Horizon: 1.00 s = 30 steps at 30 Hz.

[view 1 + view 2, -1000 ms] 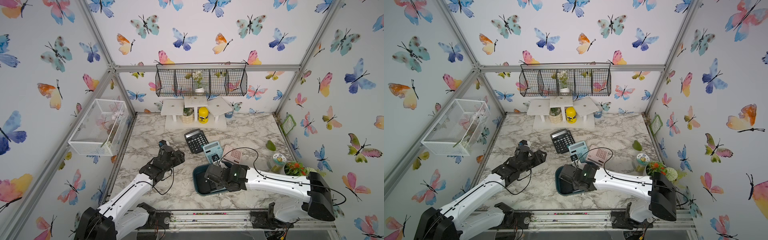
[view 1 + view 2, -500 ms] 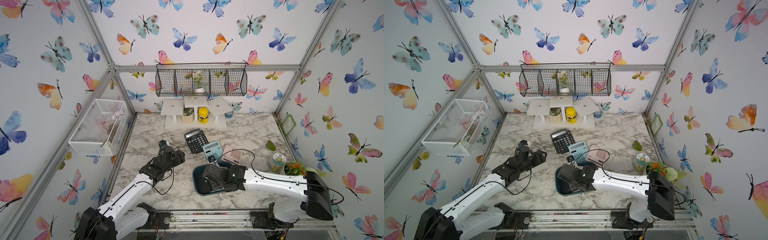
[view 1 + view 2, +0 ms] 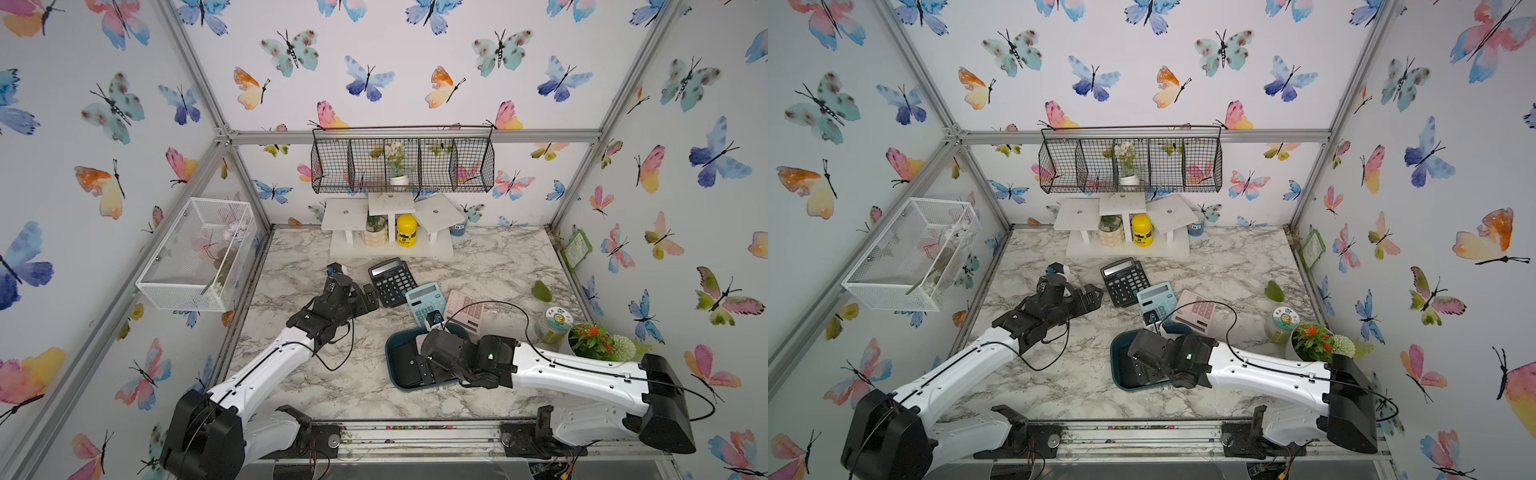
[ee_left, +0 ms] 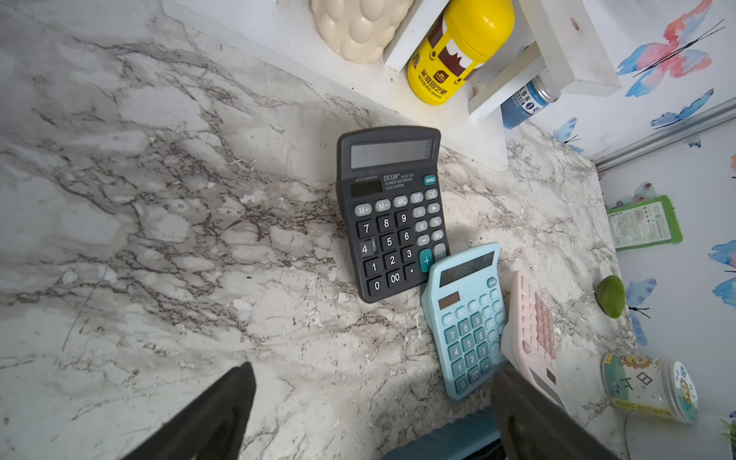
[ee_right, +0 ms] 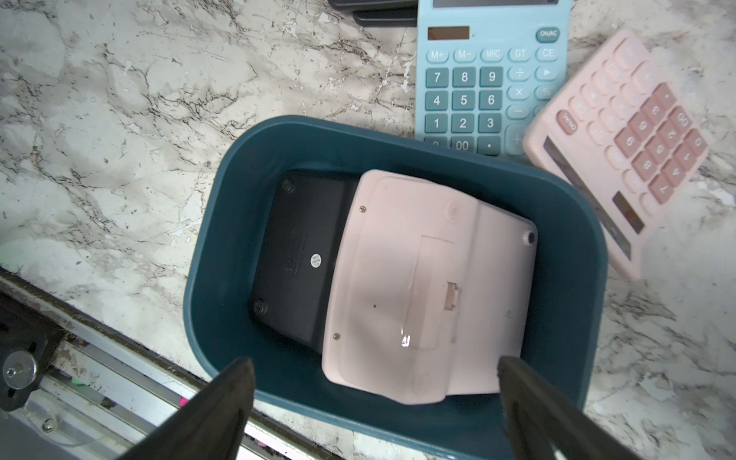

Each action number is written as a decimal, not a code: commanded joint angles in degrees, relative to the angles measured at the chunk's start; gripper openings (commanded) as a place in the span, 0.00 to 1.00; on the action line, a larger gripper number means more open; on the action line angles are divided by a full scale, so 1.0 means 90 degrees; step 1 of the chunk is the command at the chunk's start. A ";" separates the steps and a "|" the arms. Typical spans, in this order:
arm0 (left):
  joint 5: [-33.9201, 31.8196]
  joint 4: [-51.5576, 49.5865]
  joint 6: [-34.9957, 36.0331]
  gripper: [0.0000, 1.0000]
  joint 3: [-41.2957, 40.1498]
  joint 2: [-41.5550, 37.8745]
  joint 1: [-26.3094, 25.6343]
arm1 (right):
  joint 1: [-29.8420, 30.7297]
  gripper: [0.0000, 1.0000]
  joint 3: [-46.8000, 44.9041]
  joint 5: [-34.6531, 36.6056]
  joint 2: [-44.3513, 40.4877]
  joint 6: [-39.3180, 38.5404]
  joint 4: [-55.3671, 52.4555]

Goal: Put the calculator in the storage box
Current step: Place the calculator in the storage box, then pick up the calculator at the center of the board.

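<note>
Pink plastic calculator (image 5: pixel 418 286) lies face down in the dark teal storage box (image 5: pixel 215 223), centre frame, overlapping a black calculator (image 5: pixel 294 247); the right gripper (image 5: pixel 374 360), jaws spread above it, should rise straight, clear of the rim.

Top views: my right gripper (image 3: pixel 419 368) covers most of the storage box (image 3: pixel 390 353), so I can barely make out what's inside.
Right wrist view: black calculator (image 5: pixel 294 255) half under the face-down pink calculator (image 5: pixel 426 286), both keypads hidden. Blue calculator (image 5: pixel 490 75) cut off at the frame edge.
Left wrist view: box only a sliver, my left fingers (image 4: pixel 207 418) blurred.
</note>
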 commanded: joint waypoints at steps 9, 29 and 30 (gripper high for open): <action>0.1537 0.0693 0.1516 0.99 0.1623 0.2496 0.0877 | -0.0440 0.99 -0.0982 -0.0351 -0.1094 0.0072 0.0576; 0.3653 0.0193 0.2743 0.66 0.3917 0.5161 0.1439 | -0.0499 0.99 -0.1367 -0.0326 -0.1630 0.0181 0.0482; 0.3708 0.0189 0.2743 0.64 0.3934 0.5193 0.1433 | -0.0496 0.99 -0.1375 -0.0336 -0.1616 0.0177 0.0495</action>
